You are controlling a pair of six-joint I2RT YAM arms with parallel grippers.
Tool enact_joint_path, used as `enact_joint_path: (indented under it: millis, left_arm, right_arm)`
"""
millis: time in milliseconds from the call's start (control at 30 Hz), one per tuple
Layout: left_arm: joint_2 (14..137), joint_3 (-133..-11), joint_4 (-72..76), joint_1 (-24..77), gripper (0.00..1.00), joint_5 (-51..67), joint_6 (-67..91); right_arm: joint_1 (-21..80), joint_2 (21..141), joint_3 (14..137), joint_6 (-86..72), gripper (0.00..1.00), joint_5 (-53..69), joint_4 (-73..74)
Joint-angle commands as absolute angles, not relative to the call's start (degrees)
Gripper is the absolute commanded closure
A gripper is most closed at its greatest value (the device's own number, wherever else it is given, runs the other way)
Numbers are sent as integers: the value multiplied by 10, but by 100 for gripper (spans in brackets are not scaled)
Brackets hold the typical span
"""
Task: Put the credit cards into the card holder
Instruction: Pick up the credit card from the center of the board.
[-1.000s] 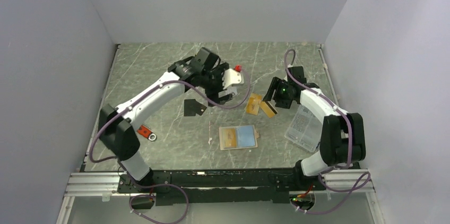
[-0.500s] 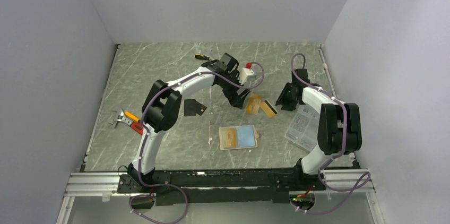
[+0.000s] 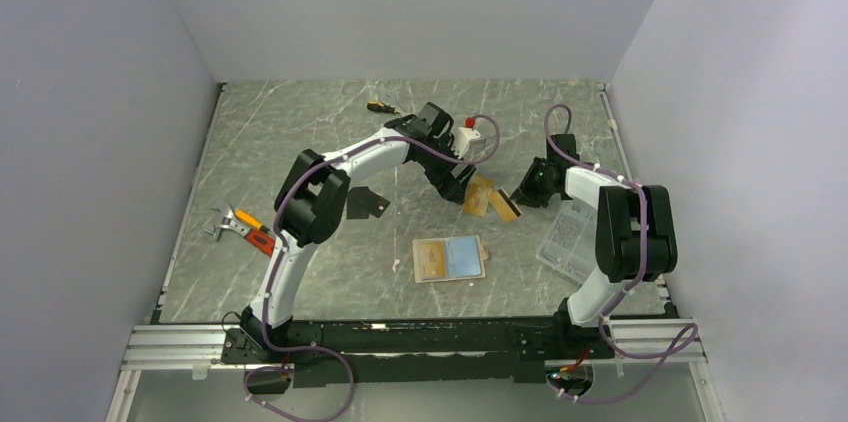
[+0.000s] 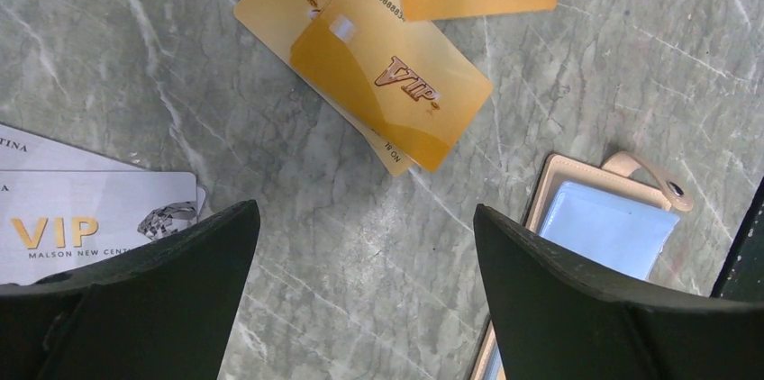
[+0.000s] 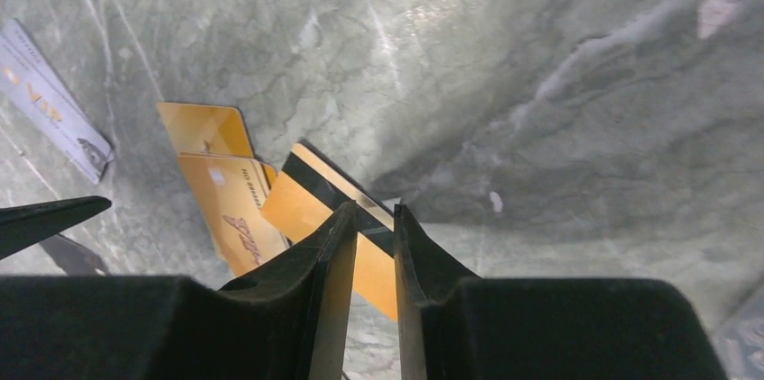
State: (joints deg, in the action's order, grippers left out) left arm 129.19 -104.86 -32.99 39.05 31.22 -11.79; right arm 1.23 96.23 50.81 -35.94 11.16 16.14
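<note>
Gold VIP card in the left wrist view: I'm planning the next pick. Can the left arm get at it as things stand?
Probably yes. The left fingers stand wide open over the gold VIP card, which lies face up on a second gold card; its face is mostly bare, with nothing between.

A grey-green stone-patterned tabletop with pale veins looks smooth and faintly shiny. On it, orange-gold rectangular plastic cards have a glossy, metallic sheen, one bearing a shiny black stripe, and a silver-grey plastic card looks satin-smooth with gold foil lettering. A tan leather-like folding wallet appears matt and soft-edged, its pale blue inner panel smooth.
</note>
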Motion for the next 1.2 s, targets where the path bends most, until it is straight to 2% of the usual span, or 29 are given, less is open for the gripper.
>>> enact_joint_path:
  millis: [0, 133, 267, 300, 333, 400, 433, 500, 633, 1167]
  left_arm:
    - [1286, -1073, -335, 399, 4, 324, -114]
    - [1278, -1057, -316, 401, 1, 310, -107]
    - [1285, -1052, -311, 406, 12, 306, -107]
    - [1289, -1055, -315, 409, 18, 303, -109]
    - [1291, -1056, -315, 412, 29, 301, -109]
    - [1296, -1060, -317, 417, 59, 295, -112]
    - [1300, -1066, -322, 420, 71, 290, -114]
    - [1309, -1078, -332, 425, 82, 285, -122]
    - [1310, -1090, -331, 429, 89, 287, -126]
    - [1359, -1168, -356, 457, 90, 252, -175]
  right_arm:
    - [28, 991, 479, -370, 76, 128, 151]
    - [39, 988, 474, -380, 76, 137, 146]
    - [44, 983, 468, -387, 76, 154, 144]
    - [45, 980, 467, -386, 76, 154, 148]
    - [44, 974, 467, -384, 75, 151, 151]
    - [40, 962, 464, -378, 71, 143, 161]
    - [37, 954, 462, -376, 70, 143, 164]
    - [34, 941, 454, -375, 67, 144, 165]
    - [29, 924, 434, -376, 64, 153, 163]
    - [29, 933, 389, -401, 70, 222, 89]
